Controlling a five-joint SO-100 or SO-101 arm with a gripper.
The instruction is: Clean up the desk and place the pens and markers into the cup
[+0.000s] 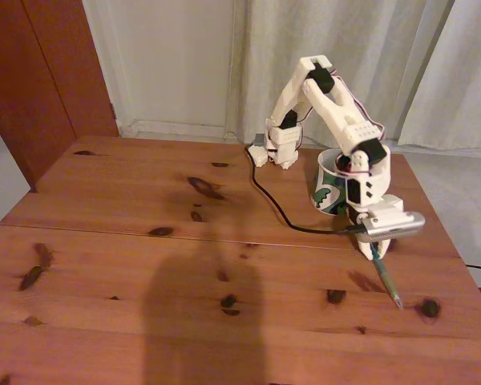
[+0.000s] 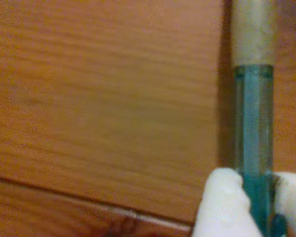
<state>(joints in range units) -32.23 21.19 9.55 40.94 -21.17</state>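
Beside the cup (image 1: 330, 192), the tool (image 2: 259, 207) clamps the teal pen (image 2: 254, 128); wrist view shows its pale grip.

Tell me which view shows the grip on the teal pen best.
Wrist view: the white fingers pinch the teal pen from both sides, close up. The fixed view shows the whole pen slanting down to the desk, grip visible but small.

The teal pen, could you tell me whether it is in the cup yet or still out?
Out. The end effector grips the pen above the desk, beside the cup.
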